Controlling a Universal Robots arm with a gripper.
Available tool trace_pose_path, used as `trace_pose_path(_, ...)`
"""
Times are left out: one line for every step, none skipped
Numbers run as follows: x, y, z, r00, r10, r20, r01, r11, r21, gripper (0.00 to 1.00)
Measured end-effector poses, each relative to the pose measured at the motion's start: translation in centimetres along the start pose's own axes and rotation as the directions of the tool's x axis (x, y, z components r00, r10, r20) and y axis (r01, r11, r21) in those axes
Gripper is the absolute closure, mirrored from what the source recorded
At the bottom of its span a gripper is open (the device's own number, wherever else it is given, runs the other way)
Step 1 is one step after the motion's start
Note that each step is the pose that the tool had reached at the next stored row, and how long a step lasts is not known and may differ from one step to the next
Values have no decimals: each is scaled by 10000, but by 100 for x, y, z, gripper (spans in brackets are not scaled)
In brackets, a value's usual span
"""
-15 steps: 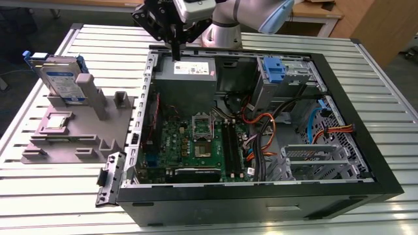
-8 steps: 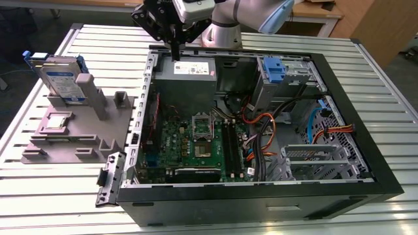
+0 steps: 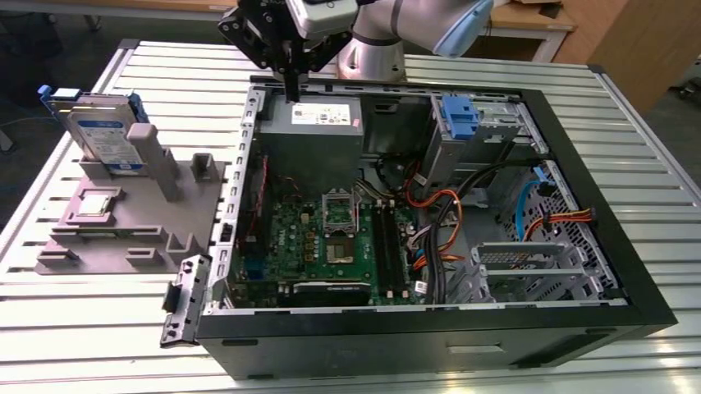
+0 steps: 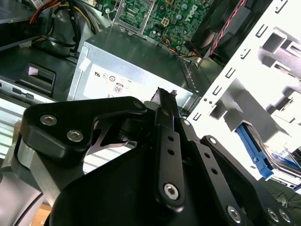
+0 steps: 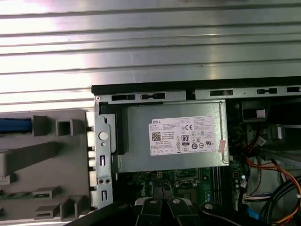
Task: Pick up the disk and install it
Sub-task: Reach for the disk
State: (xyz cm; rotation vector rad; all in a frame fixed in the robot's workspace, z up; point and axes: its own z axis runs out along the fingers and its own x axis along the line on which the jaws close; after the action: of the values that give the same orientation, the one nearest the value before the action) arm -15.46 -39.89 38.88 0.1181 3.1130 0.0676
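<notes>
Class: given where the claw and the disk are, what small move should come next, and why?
Probably shift the claw toward the exterior view's left: it hangs over the grey boxy power supply, while the flat silver blue-framed disk stands upright on the grey plastic fixture.

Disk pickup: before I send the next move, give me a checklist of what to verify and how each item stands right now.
1. Disk reachable: ok. The disk stands upright in the grey fixture at the exterior view's left, outside the computer case.
2. Gripper empty: ok. The gripper holds nothing.
3. Jaws open for a grasp: not ok. They are shut.
4. Gripper over the disk: not ok. It hangs over the power supply, inside the case's corner nearest the fixture.
5. Bay for the disk free: cannot tell.
</notes>
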Motion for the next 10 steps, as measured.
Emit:
trace_pose_path(4, 0, 0, 10000, 0, 0, 0, 10000, 0, 90)
trace_pose_path(8, -1, 0, 10000, -1, -1, 1, 10000, 1, 90)
trace_pose_path(12, -1, 0, 10000, -1, 0, 1, 10000, 0, 90)
trace_pose_path(16, -1, 0, 10000, -1, 0, 1, 10000, -1, 90)
trace_pose_path(20, -2, 0, 10000, -1, 1, 1, 10000, 0, 90)
trace_pose_path(24, -2, 0, 10000, -1, 0, 1, 10000, 0, 90)
trace_pose_path(29, -2, 0, 10000, -1, 0, 1, 10000, 0, 90)
trace_pose_path(34, -3, 0, 10000, -1, 0, 1, 10000, 0, 90)
trace_pose_path(39, -3, 0, 10000, -1, 0, 1, 10000, 0, 90)
trace_pose_path(43, -3, 0, 10000, -1, 0, 1, 10000, 0, 90)
